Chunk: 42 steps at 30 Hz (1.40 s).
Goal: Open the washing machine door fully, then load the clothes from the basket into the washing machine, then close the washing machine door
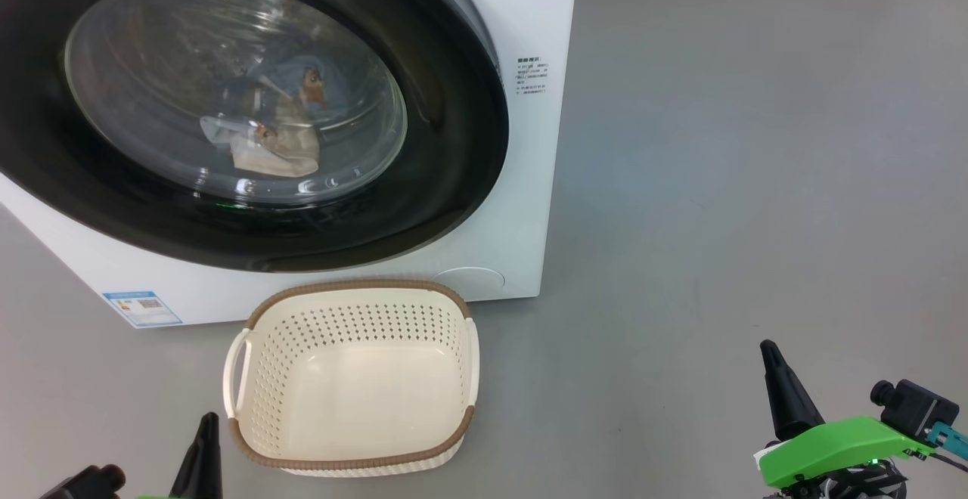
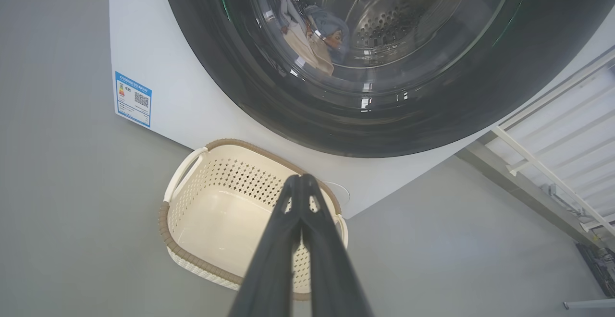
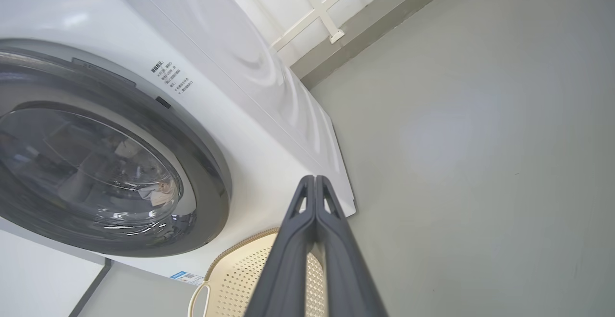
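Apparently done: clothes (image 1: 283,125) behind shut washing machine door (image 1: 249,113), basket (image 1: 352,378) bare; left gripper (image 2: 301,178), right gripper (image 3: 314,178) pinched closed, carrying nothing.

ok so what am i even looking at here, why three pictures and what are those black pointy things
It is one moment seen by three cameras on a wheeled two-armed robot. The head view looks down at a washing machine with its door shut, clothes visible behind the glass, and an empty basket on the grey floor in front. The other two cameras sit on the wrists and look along each arm's own fingers. The black pointy things are those fingers: the left gripper and right gripper, both shut and holding nothing.
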### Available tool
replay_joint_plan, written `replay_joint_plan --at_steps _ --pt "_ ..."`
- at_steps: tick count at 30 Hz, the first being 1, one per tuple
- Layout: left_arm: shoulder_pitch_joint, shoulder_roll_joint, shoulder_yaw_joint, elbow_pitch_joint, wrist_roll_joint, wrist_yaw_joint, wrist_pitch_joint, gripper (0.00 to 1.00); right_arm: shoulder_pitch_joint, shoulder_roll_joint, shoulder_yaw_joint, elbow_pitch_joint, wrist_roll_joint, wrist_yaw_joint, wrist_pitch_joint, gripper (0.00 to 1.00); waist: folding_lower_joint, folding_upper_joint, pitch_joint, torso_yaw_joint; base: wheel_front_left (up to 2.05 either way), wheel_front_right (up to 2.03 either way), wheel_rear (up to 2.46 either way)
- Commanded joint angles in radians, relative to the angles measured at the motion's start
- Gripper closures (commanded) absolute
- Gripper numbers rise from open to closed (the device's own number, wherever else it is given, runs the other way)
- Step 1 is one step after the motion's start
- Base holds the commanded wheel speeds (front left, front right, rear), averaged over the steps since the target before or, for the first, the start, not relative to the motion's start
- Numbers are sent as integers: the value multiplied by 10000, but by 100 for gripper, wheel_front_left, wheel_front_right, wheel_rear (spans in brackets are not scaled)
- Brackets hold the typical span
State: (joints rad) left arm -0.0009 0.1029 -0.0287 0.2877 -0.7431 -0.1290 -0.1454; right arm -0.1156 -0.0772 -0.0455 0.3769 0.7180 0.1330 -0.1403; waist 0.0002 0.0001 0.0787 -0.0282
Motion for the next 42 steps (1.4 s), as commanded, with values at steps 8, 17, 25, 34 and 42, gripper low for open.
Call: replay_joint_plan --at_steps 8,17,25,34,42 --pt "-458 78 289 -245 -1107 -3 272 100 -91 -6 -62 -386 1156 -9 317 100 -1 -1 -85 32 0 0 0" --pt "-529 36 380 -254 -1934 -5 494 100 -79 22 -128 -480 1979 -11 552 100 -1 -1 -158 58 0 0 0" --pt "-599 -7 473 -263 -2763 -8 719 100 -67 50 -194 -575 2806 -12 789 100 -1 -1 -232 85 0 0 0" --pt "-679 -57 579 -274 -3690 -9 972 100 -54 82 -268 -681 3733 -14 1054 100 -1 -1 -315 115 0 0 0" --pt "-750 -103 676 -284 -4516 -11 1200 100 -42 110 -335 -775 4559 -15 1290 100 -1 -1 -389 142 0 0 0"
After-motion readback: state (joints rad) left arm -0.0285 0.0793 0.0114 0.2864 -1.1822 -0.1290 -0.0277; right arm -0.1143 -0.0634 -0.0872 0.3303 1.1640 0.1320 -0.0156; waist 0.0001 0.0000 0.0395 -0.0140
